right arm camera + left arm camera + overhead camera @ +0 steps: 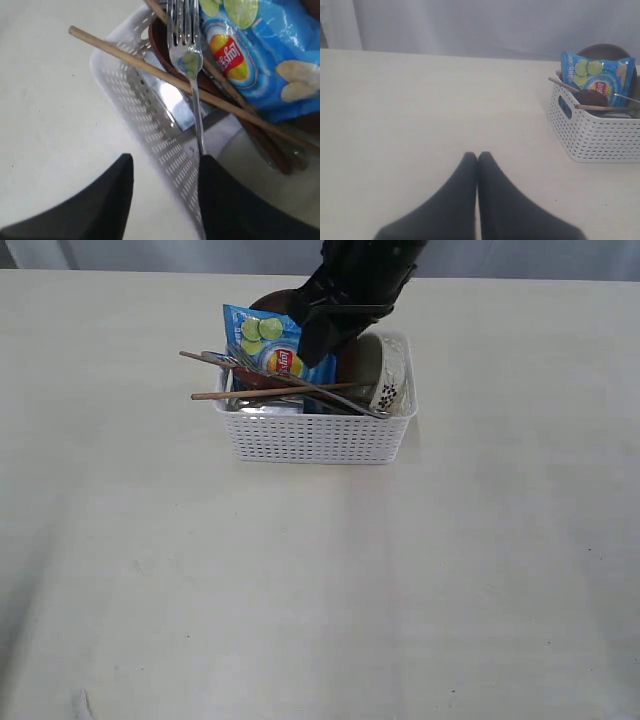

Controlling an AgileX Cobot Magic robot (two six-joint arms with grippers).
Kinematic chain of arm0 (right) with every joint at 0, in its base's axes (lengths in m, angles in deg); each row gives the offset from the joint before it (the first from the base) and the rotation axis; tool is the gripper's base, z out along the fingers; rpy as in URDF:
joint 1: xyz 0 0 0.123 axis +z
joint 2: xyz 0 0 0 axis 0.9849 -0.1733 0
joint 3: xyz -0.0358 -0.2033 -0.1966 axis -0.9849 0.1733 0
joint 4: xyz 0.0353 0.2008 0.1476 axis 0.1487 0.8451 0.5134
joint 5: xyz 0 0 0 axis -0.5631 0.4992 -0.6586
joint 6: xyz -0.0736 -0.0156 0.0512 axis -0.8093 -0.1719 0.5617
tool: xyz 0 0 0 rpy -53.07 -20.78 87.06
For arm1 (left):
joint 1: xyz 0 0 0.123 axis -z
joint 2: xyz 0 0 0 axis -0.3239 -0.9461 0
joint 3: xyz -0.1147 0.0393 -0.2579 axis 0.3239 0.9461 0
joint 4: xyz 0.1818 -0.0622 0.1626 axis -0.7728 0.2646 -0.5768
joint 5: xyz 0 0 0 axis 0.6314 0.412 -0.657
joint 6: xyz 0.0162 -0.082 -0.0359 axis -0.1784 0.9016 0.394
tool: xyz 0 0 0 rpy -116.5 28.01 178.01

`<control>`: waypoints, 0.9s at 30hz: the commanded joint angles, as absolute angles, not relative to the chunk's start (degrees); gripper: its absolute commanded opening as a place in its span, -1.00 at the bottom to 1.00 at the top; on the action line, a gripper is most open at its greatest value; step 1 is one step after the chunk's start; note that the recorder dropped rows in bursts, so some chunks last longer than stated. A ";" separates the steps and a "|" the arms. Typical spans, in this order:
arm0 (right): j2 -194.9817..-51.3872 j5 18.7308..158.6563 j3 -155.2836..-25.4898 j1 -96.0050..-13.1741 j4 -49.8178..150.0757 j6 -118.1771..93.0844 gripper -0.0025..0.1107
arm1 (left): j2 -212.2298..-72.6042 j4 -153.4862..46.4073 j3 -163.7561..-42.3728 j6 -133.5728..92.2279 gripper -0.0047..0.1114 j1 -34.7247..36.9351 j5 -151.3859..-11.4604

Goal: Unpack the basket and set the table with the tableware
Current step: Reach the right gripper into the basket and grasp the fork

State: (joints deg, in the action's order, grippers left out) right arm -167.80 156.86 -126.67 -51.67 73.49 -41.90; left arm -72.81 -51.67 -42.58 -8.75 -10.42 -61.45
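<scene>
The white basket [310, 435] stands on the cream table [300, 590], packed with tableware. A steel fork [187, 55] and wooden chopsticks [150, 70] lie across its top, over a dark red-brown spoon [267, 142] and a shiny steel piece [172, 100]. The pale bowl [388, 375] leans at the basket's right end, and a brown plate [272, 300] stands behind. My right gripper [165, 167] is open, above the basket's contents, with the fork's handle lying below the fingers [220, 195]. My left gripper [477, 156] is shut and empty over bare table, left of the basket [592, 132].
A blue chip bag [268, 343] stands upright in the basket among the tableware. The right arm [350, 285] hangs over the basket's back. Bare tabletop spreads in front of the basket and to both sides.
</scene>
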 commanded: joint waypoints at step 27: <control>-180.09 155.51 -132.81 -51.76 75.03 -43.20 -0.24 | -72.60 -51.72 -42.37 -8.92 -0.92 -10.15 -61.57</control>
